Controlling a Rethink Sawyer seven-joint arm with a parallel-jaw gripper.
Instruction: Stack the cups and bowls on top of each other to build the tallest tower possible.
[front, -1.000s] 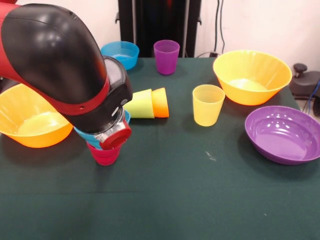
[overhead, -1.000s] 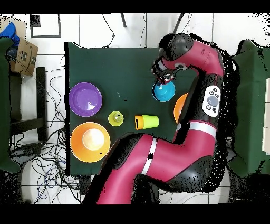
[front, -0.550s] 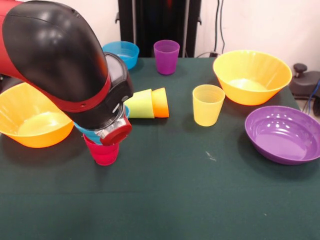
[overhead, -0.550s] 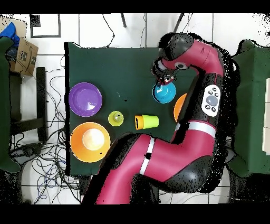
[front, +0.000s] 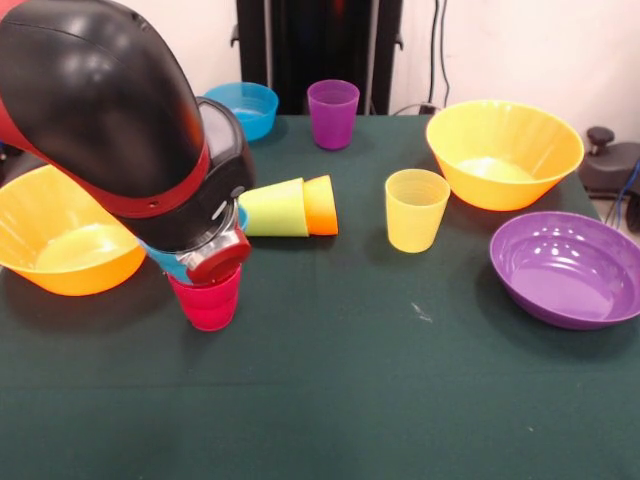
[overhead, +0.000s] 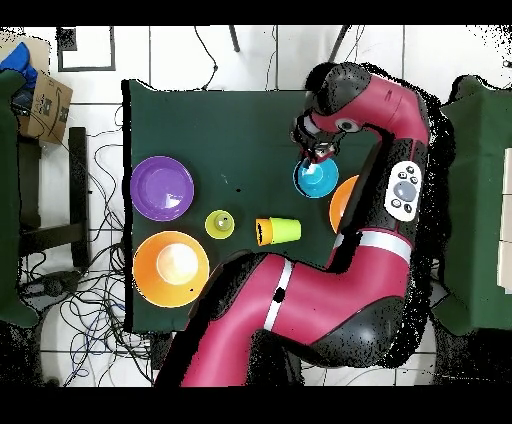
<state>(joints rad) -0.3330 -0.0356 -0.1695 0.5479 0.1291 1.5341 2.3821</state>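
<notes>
Standing two high only: cyan bowl (overhead: 316, 178) on red cup (front: 208, 299); eight pieces unstacked; gripper (overhead: 320, 151) finger state indeterminable.

A cyan bowl (overhead: 316, 178) sits atop the upright red cup (front: 207, 300); right of the red cup, lime cup (front: 272, 208) and orange cup (front: 321, 204) lie nested on their sides.

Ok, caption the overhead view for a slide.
Sawyer's gripper at the rim of the cyan bowl; nested green-orange cups lie nearby.
</notes>
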